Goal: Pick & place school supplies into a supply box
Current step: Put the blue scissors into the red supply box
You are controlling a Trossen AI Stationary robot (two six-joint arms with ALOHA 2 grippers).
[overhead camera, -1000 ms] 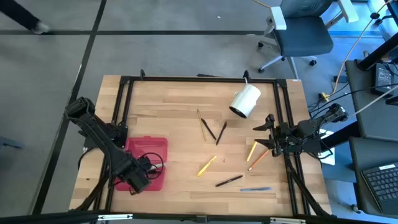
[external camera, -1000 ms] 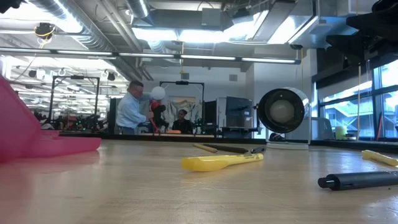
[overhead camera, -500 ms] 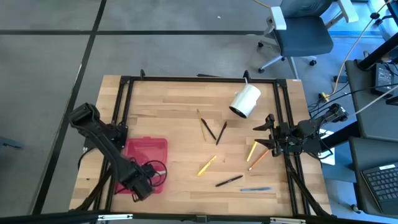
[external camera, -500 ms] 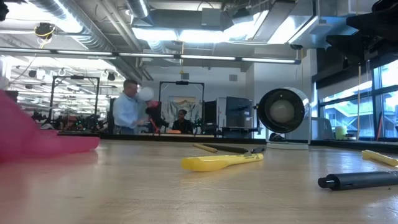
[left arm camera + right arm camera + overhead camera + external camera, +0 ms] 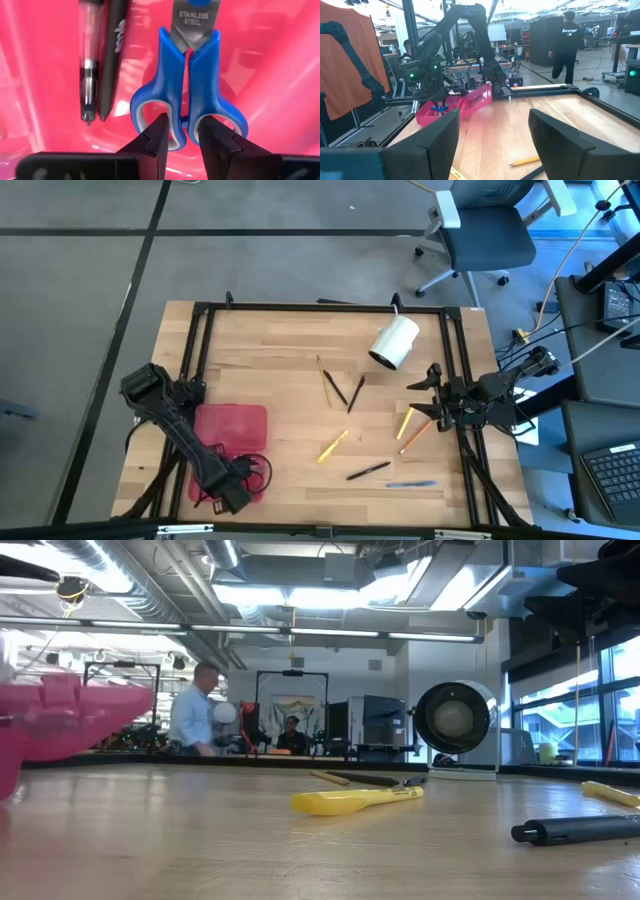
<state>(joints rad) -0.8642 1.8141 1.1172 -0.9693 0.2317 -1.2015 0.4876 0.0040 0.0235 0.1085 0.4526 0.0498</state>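
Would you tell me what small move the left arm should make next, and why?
Probably open the left gripper and lift clear. Its fingers pinch the blue-handled scissors by the handles, already inside the red case beside two pens, so releasing should finish this placement. The right gripper waits at the table's right edge.

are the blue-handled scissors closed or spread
Closed: the blue-handled scissors lie handles together in the red translucent case.
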